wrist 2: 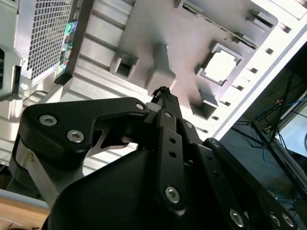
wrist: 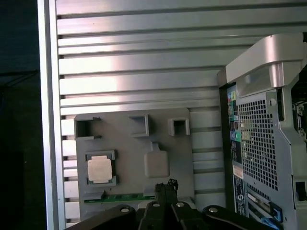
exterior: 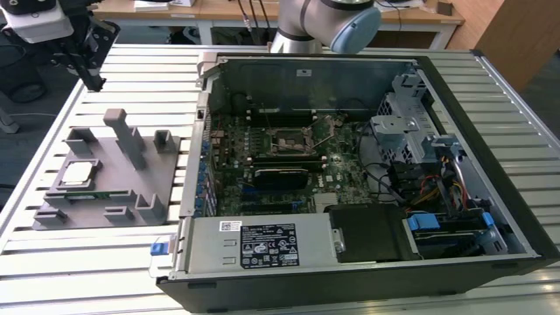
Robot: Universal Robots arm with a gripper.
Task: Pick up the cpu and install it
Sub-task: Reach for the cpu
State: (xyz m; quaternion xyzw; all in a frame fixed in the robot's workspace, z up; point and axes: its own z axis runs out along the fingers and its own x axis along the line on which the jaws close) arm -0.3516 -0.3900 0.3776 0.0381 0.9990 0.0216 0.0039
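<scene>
The cpu (exterior: 77,174) is a small silvery square lying flat in a pocket of the grey tray (exterior: 114,197), at the exterior view's left. Both wrist views look down on the cpu (wrist: 100,168) (wrist 2: 220,66) in the tray (wrist: 144,139) (wrist 2: 158,33). My gripper (exterior: 96,84) hangs high over the slatted table, beyond the tray's far end and well apart from the chip. The fingers (wrist: 165,186) (wrist 2: 163,93) are shut together with nothing between them. The dark socket (exterior: 292,140) sits in the motherboard inside the open computer case (exterior: 315,72).
Tall grey posts (exterior: 127,134) rise from the tray near the chip. A thin green memory strip (wrist: 124,197) lies across the tray's middle. The case's perforated rear panel (wrist: 261,143) stands beside the tray. A metal lever (exterior: 326,134) lies across the board by the socket.
</scene>
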